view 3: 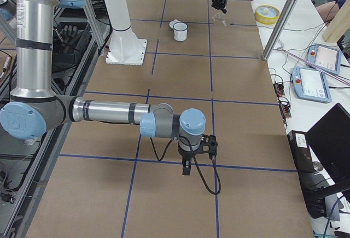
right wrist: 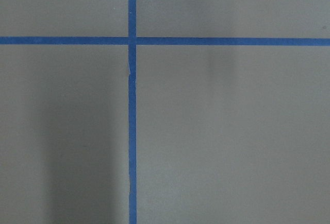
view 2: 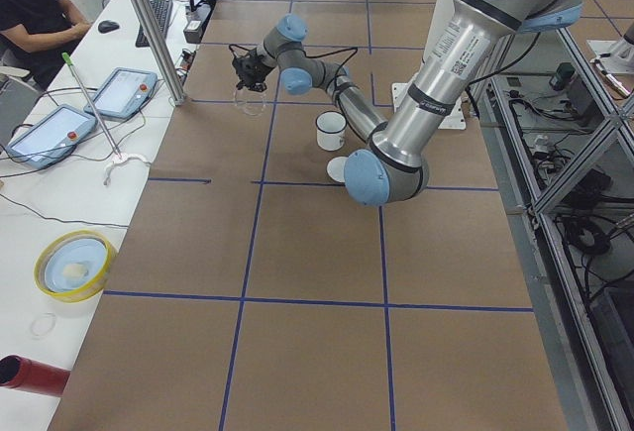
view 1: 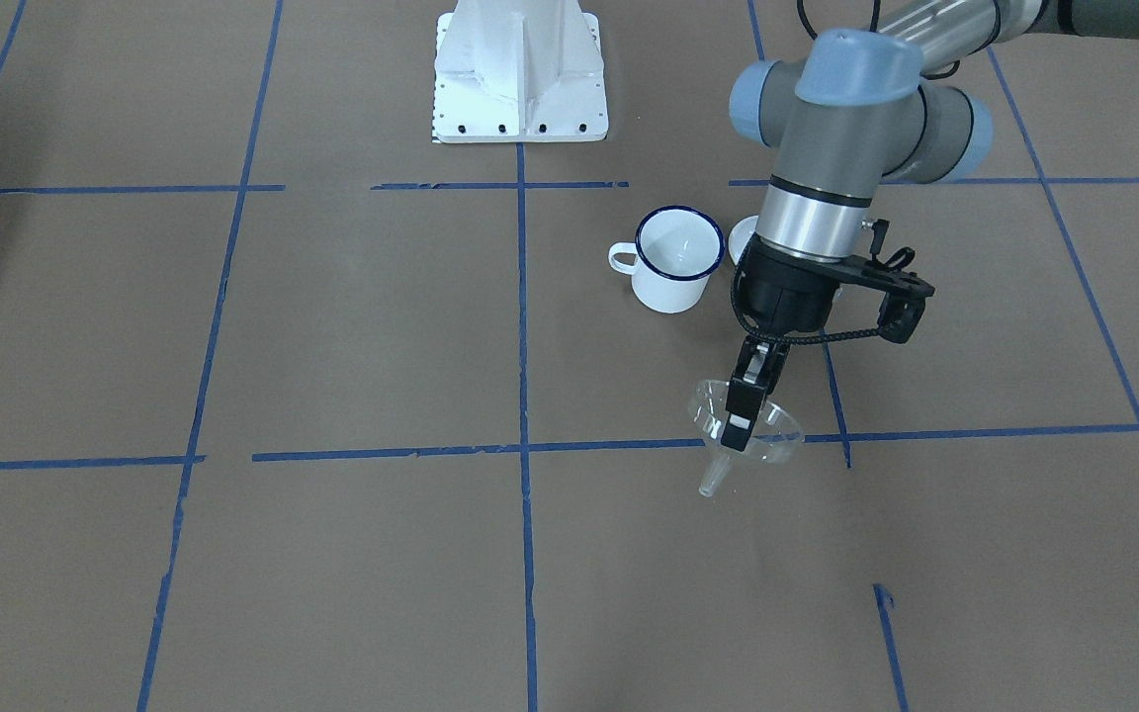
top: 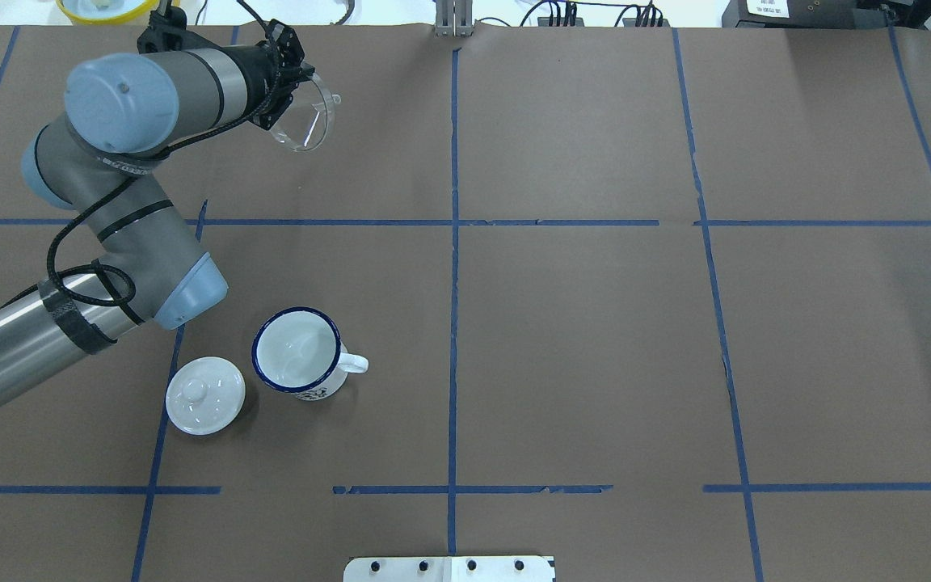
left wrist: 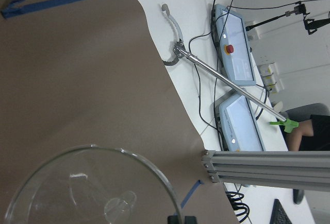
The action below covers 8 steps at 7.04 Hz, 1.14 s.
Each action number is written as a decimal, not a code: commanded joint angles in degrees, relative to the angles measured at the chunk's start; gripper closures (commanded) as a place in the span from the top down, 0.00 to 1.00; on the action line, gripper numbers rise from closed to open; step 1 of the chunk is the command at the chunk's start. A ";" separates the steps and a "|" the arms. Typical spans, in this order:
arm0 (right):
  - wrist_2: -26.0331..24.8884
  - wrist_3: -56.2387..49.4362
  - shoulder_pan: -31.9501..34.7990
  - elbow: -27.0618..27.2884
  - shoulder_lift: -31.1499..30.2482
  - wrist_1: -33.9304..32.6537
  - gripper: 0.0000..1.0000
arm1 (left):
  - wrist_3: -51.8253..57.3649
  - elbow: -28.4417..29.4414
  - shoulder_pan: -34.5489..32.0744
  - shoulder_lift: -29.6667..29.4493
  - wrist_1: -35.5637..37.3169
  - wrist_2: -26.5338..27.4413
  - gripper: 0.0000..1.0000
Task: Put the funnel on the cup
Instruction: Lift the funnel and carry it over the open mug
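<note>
Gripping the funnel [view 1: 777,435] by its rim, the left gripper [view 1: 738,425] hangs near the far edge of the table [top: 595,339], toward its left end. The funnel is tilted, with its spout slanting toward the table's middle. It seems lifted off the paper, though the clear plastic makes that hard to judge. The cup [top: 297,352] stands upright well apart from it, nearer the robot's edge, with bare paper between them. A white lid [top: 205,394] lies just beside the cup on its left-end side, a narrow gap between them. The right gripper [view 3: 186,169] hovers low over the right end; I cannot tell how its jaws stand.
</note>
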 commanded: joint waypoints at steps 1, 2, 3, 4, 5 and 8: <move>0.00 0.00 0.00 0.01 0.00 0.00 1.00 | 1.13 -6.80 0.14 -3.38 23.05 -6.89 0.00; 0.00 0.00 0.00 0.01 0.00 0.00 1.00 | 1.13 -6.90 0.23 -5.67 31.06 -11.27 0.00; 0.00 0.00 0.00 0.01 0.00 0.00 1.00 | 1.13 -6.72 0.32 -8.48 38.19 -16.36 0.00; 0.00 0.00 0.00 0.01 0.00 0.00 1.00 | 1.04 -6.72 2.67 -9.72 42.44 -19.37 0.00; 0.00 0.00 0.00 0.01 0.00 0.00 1.00 | 0.61 -6.72 5.48 -9.65 44.05 -19.66 0.00; 0.00 0.00 0.00 0.01 0.00 0.00 1.00 | 1.21 -8.39 8.58 -9.04 46.70 -18.79 0.00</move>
